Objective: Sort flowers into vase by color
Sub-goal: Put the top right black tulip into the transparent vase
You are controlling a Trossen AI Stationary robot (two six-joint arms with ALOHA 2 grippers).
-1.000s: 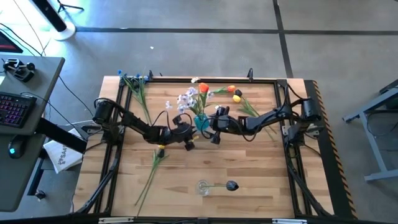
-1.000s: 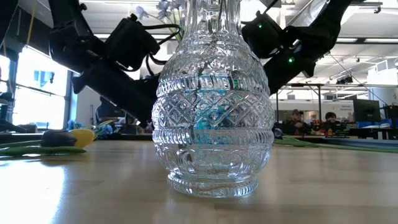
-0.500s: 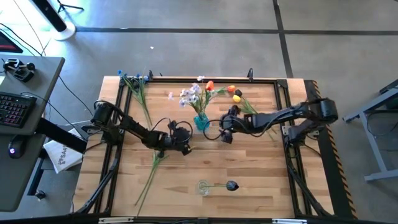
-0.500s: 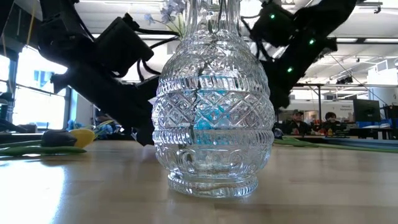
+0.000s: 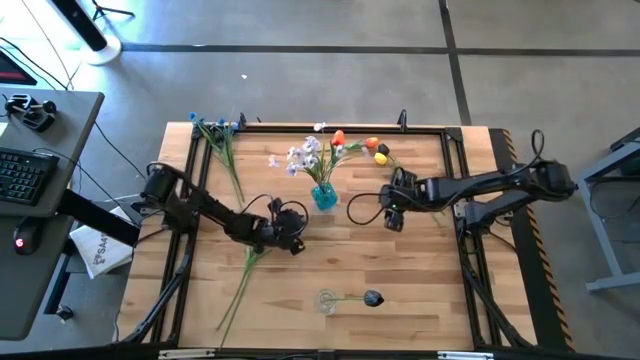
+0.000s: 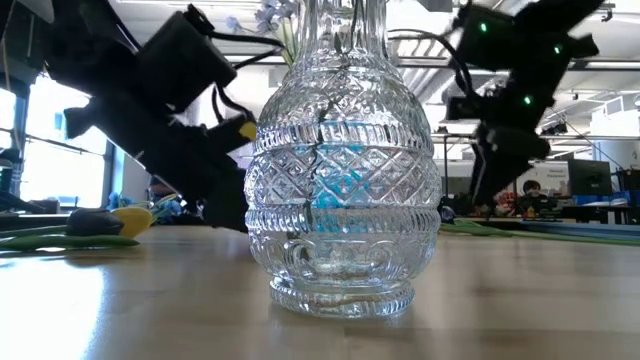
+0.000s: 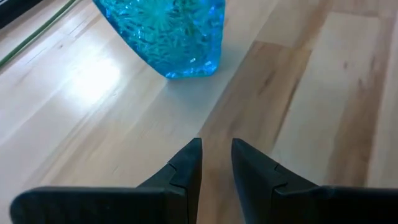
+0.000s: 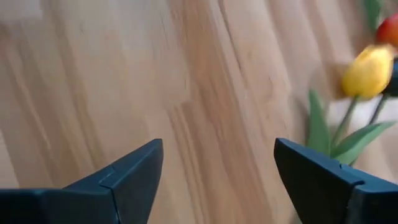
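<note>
**Both arms hover empty, flowers waiting**

High view: the blue vase [image 5: 324, 196] stands upper centre of the table [image 5: 420, 290], holding pale sprays. The left gripper [image 5: 291, 233] sits lower left of it, the right gripper [image 5: 392, 212] to its right. A yellow tulip [image 5: 258, 243] lies by the left gripper.

Low view: a clear vase [image 6: 342, 160] fills centre frame.

Left wrist view: fingers [image 7: 186, 168] narrowly parted, gripping nothing.

Right wrist view: fingers [image 8: 134, 168] wide, empty; a tulip [image 8: 368, 71] far right.

Stems look light, thin and bendy — best pinched mid-stem, gently.

A vase [image 5: 324, 196] of flowers [image 5: 310, 154] stands mid-table between the left pincer [image 5: 293, 243] and right pincer [image 5: 392, 218].
</note>
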